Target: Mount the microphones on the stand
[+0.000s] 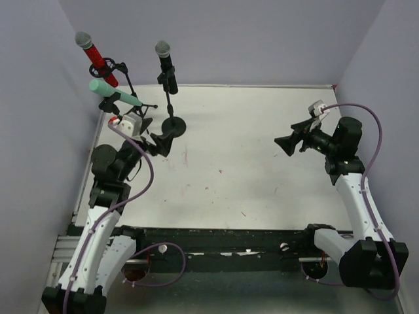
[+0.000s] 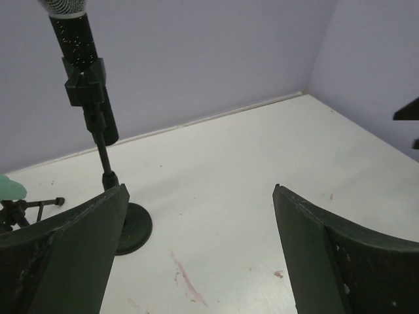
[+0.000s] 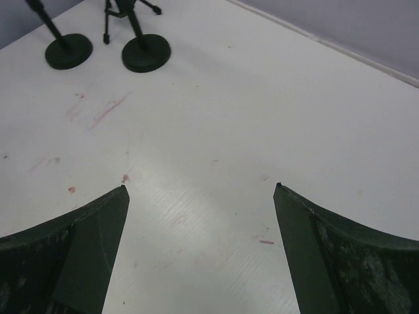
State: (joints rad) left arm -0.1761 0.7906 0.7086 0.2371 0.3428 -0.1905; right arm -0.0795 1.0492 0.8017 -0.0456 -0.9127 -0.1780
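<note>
Three microphones sit in clips on stands at the back left. The red microphone tilts left and highest. The mint-green microphone lies slanted below it. The black microphone stands upright on a stand with a round base; in the left wrist view the black microphone rises over that base. My left gripper is open and empty, just in front of this base, touching nothing. My right gripper is open and empty above the table's right half.
The right wrist view shows two round stand bases and tripod legs far ahead of the right gripper. Purple walls close the back and both sides. The white table carries faint red marks.
</note>
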